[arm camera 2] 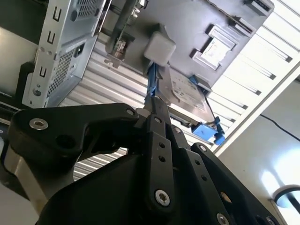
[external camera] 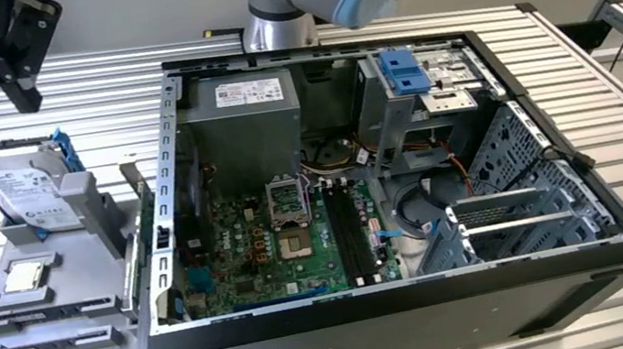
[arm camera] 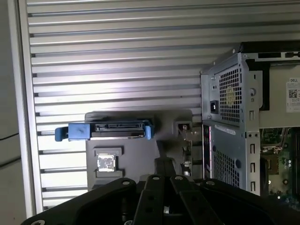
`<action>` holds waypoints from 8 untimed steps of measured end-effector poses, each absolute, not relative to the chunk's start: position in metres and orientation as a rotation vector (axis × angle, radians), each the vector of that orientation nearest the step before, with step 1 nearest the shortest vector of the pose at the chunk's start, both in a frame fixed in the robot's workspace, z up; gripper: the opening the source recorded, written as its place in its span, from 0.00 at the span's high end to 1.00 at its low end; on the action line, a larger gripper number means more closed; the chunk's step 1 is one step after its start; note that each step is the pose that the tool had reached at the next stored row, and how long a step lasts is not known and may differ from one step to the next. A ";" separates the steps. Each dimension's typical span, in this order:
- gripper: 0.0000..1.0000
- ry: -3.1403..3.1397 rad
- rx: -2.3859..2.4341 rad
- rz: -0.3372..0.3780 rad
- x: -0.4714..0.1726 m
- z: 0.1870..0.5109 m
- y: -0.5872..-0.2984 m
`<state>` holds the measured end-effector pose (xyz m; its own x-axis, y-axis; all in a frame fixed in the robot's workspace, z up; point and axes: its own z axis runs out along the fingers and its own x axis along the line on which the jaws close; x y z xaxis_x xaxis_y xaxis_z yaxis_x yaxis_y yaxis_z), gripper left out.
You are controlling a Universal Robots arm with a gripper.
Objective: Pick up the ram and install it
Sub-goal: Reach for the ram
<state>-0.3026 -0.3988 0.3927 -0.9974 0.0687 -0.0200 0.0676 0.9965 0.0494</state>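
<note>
My black gripper [external camera: 26, 101] hangs over the slatted table at the exterior view's far left, behind the grey parts tray [external camera: 102, 261]. Its fingers are shut together and I see nothing between them in both wrist views [arm camera 2: 154, 110] [arm camera: 164, 163]. A long dark narrow strip that looks like the ram [external camera: 48, 315] lies in a holder near the tray's front edge, well away from the gripper. A second similar dark strip [external camera: 41, 345] lies in front of it. The open computer case [external camera: 175, 250] stands to the tray's right, with dark memory slots [external camera: 352, 233] on its green board.
On the tray, a silver hard drive in a blue frame [external camera: 24, 190] [arm camera: 110, 131] stands upright, just below the gripper. A small square silver chip [external camera: 27, 275] [arm camera: 107, 163] lies in front of it. The arm's base [external camera: 275, 13] rises behind the case.
</note>
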 end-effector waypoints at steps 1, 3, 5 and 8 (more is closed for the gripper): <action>1.00 3.117 0.106 0.076 -0.306 0.393 -0.399; 1.00 3.117 0.106 0.076 -0.312 0.393 -0.399; 1.00 3.117 0.106 0.076 -0.318 0.393 -0.399; 1.00 3.117 0.106 0.076 -0.328 0.393 -0.399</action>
<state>-0.3276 -0.3988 0.3927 -0.9974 0.0687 -0.0199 0.0676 0.9965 0.0493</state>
